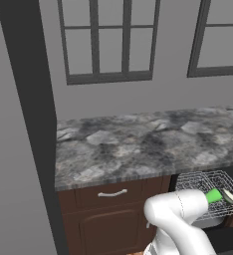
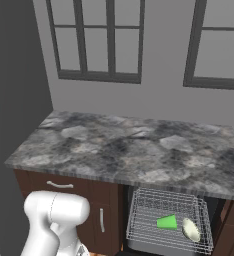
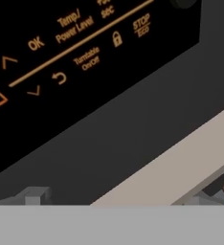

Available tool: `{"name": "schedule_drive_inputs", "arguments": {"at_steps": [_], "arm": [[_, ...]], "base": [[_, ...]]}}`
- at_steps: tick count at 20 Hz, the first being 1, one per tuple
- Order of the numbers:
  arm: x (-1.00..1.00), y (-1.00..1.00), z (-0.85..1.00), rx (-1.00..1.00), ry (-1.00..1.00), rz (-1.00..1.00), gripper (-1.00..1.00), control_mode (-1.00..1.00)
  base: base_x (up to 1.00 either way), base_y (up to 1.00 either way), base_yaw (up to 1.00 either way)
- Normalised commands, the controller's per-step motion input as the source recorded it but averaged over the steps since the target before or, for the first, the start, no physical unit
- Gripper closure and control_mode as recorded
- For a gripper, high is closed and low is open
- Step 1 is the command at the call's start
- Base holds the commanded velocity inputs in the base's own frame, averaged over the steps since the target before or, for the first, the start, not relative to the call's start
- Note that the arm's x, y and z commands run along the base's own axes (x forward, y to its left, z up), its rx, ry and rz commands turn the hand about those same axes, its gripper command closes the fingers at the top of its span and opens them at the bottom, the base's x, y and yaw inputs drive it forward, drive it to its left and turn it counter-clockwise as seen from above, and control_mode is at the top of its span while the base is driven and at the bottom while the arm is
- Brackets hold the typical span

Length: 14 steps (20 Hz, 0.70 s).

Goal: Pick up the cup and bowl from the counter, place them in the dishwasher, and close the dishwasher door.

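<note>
Wide-open gripper [image 3: 113,201] faces the flat black microwave control panel and a pale bar; green cylindrical cup [image 2: 167,222] lies left of cream shallow bowl [image 2: 191,229] in the silver wire rack [image 2: 139,220].

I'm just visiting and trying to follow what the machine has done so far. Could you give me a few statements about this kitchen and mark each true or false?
1. The cup lies in the wire rack. True.
2. The bowl sits on the counter. False: it is in the rack, beside the cup.
3. The cup is red. False: it is bright green.
4. The rack is pulled out below the counter. True.
5. The pincer has its tips apart and holds nothing. True.
</note>
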Motion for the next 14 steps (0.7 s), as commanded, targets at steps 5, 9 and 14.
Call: {"name": "schedule_drive_inputs", "arguments": {"at_steps": [5,9,14], "arm": [[1.00,-0.02,-0.01,0.00,0.00,0.00,-1.00,-1.00],[1.00,0.00,-0.07,0.00,0.00,0.00,-1.00,-1.00],[1.00,0.00,-0.09,0.00,0.00,0.00,-1.00,-1.00]], "base": [[0.00,0.00,0.00],[0.00,0.00,0.00],[0.00,0.00,0.00]]}}
